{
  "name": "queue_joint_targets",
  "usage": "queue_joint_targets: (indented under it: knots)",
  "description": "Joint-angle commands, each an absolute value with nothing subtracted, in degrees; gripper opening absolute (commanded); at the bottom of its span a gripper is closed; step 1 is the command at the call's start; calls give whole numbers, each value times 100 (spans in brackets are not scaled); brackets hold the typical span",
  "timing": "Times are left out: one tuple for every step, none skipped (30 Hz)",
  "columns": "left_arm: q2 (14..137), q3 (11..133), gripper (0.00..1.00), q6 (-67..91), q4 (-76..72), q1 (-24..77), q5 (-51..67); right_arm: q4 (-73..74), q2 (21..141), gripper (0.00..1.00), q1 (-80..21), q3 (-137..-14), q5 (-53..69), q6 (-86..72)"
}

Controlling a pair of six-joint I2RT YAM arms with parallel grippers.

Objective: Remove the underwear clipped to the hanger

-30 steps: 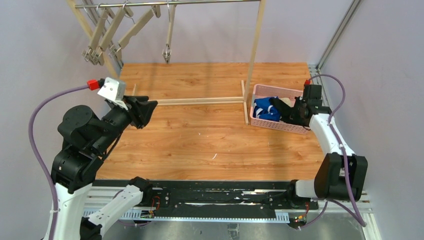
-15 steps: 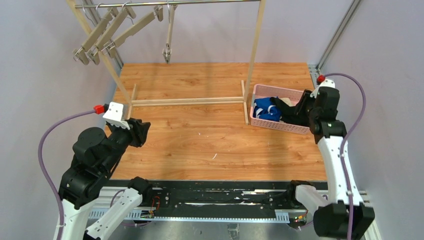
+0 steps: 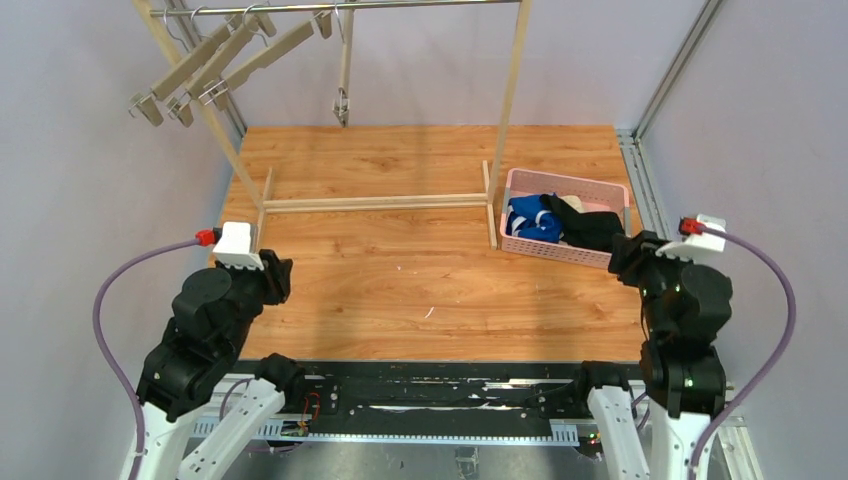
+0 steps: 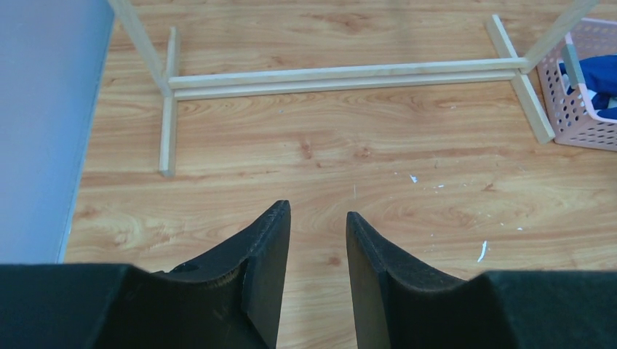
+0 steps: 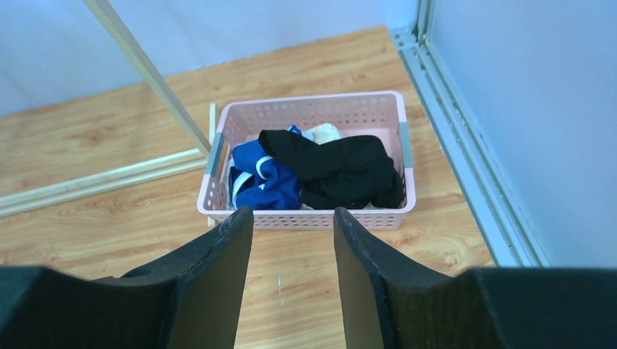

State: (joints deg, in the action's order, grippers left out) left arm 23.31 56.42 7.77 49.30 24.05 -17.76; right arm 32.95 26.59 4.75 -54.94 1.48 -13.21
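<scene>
The underwear (image 5: 320, 171) is all in the pink basket (image 5: 313, 109) at the right side of the table (image 3: 400, 280), next to the foot of the wooden rack (image 3: 512, 90). The black pair (image 5: 342, 167) lies on top and spreads over most of the pile. The blue pair (image 5: 265, 178) with white trim is bunched at the left end, and only a little bit of the cream pair (image 5: 324, 132) peeks out at the back. They lie loose and crumpled, the way soft cloth falls when it is dropped in. Up on the rail (image 3: 380, 6), the hangers (image 3: 215, 60) have nothing clipped to them. Three are tipped down toward the left and one hangs straight down. So the job looks done, I think. The right gripper (image 5: 292, 214) sits low near the front of the table and points at the basket. Its two fingers are spread apart with nothing between them. The left gripper (image 4: 315, 214) is low on the other side, over bare wood, and its fingers are parted a little and hold nothing too. Both arms look folded close to their bases, like they are resting.
</scene>
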Motion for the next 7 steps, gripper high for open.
queue_joint_targets:
  knots:
    - [2021, 5540, 44, 781, 4793, 2366, -2199, 3553, 2065, 46, 545, -5392, -190, -1329]
    - [1986, 5537, 44, 762, 4798, 2364, -2213, 3563, 1982, 45, 545, -5395, -227, -1327]
    - [1954, 5528, 44, 757, 4802, 2366, -2207, 3575, 1929, 45, 545, -5403, -258, -1341]
    - [1939, 5535, 44, 748, 4796, 2368, -2206, 3589, 1907, 45, 545, -5413, -264, -1331]
    - [1931, 5537, 44, 747, 4795, 2365, -2206, 3616, 1930, 46, 545, -5436, -264, -1328]
    - [1932, 5537, 45, 743, 4793, 2369, -2202, 3664, 1952, 48, 545, -5474, -271, -1339]
    - [1941, 5533, 45, 739, 4783, 2368, -2190, 3694, 1980, 51, 545, -5497, -265, -1340]
